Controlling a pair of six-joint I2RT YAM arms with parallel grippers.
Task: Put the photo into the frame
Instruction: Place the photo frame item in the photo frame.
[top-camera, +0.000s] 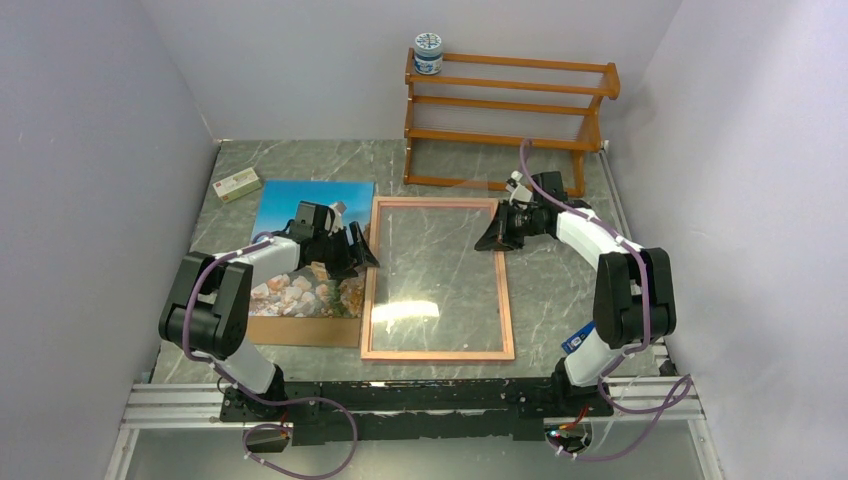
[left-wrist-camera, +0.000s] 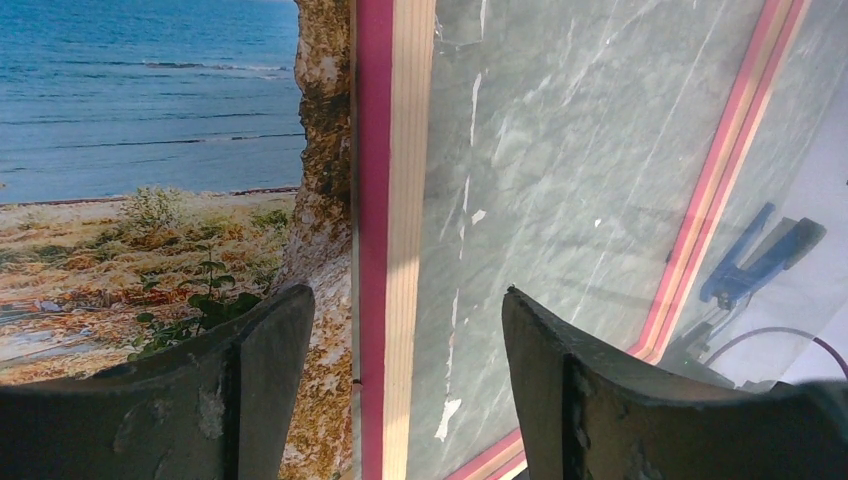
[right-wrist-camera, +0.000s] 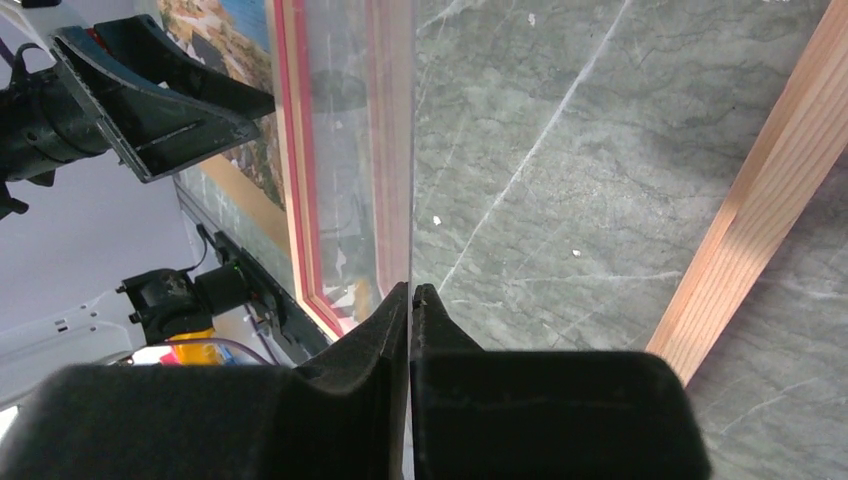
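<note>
The frame (top-camera: 438, 354) lies flat at the table's middle, pale wood back up, with the table showing through its clear pane. The photo (top-camera: 310, 205), a seashore under blue sky, lies face up just left of it. My left gripper (top-camera: 362, 250) stands open astride the frame's left rail (left-wrist-camera: 395, 200). One finger is over the photo (left-wrist-camera: 150, 150), the other over the pane, and neither touches. My right gripper (top-camera: 483, 238) is shut at the frame's far right corner. Its tips (right-wrist-camera: 412, 288) meet on the edge of the clear pane, held up above the frame.
A brown panel (top-camera: 300, 330) lies under the photo, showing along its near edge. An orange-brown wooden rack (top-camera: 505, 110) stands at the back with a small jar (top-camera: 428, 53) on top; its foot (right-wrist-camera: 760, 190) is close to my right gripper. A small box (top-camera: 237, 184) lies far left.
</note>
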